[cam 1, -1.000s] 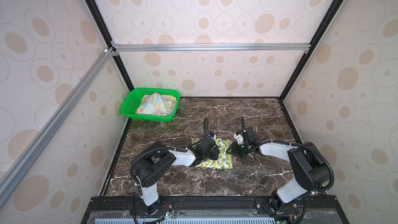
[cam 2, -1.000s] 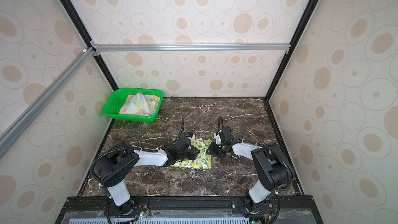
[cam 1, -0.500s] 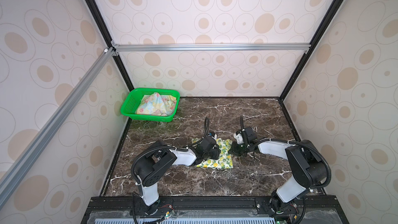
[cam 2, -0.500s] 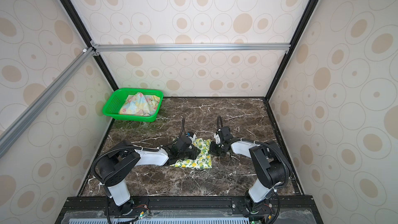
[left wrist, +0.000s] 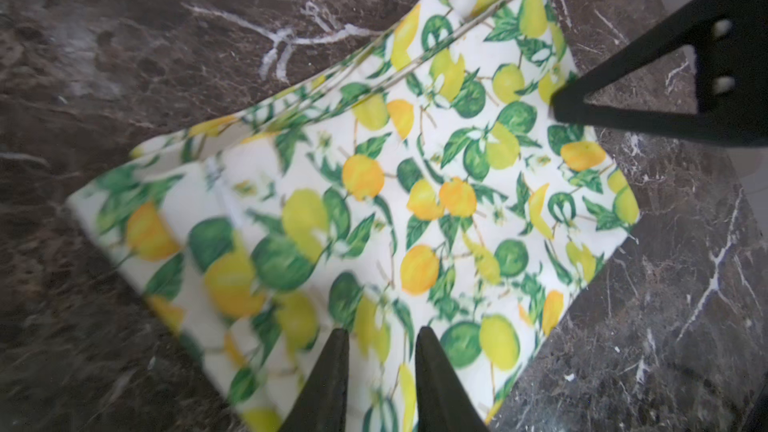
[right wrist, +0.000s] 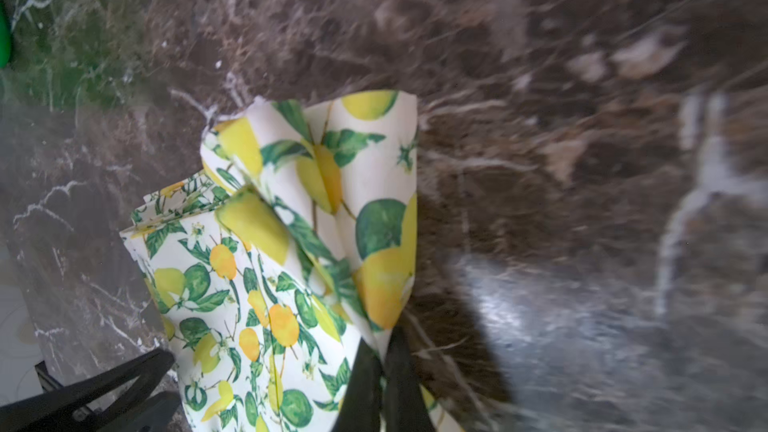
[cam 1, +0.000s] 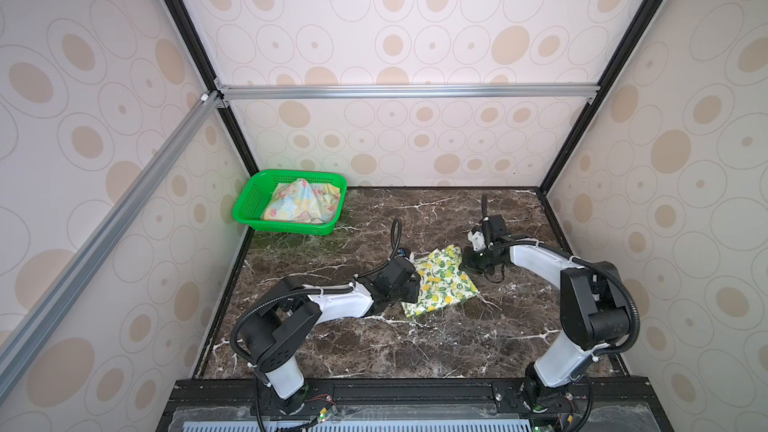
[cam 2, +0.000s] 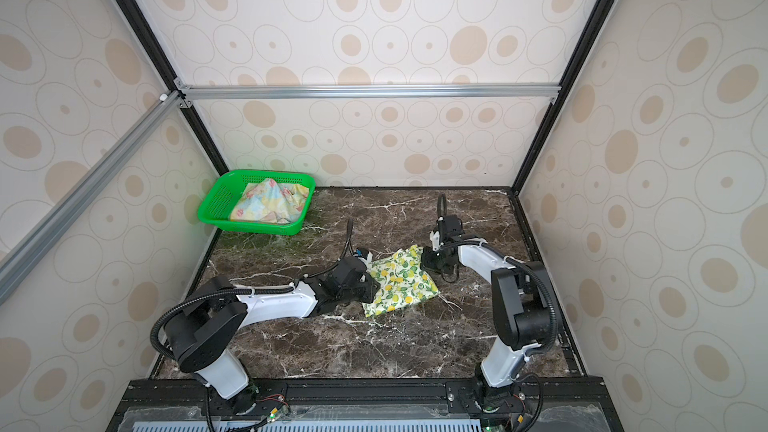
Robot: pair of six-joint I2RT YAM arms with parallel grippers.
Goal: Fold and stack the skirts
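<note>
We are finding no readable text, label, brand, number or sign in any view. The lemon-print skirt (left wrist: 415, 184) is carrying only printed fruit and leaves, and the green basket (cam 1: 250, 206) is showing plain perforated plastic with no legible marking.

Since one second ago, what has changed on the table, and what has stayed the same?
The right gripper has shut its jaws on the nearest corner of the lemon skirt; the cloth puckers up there. The left gripper stays over the opposite edge, jaws apart. The pastel skirt still lies in the green basket.
</note>
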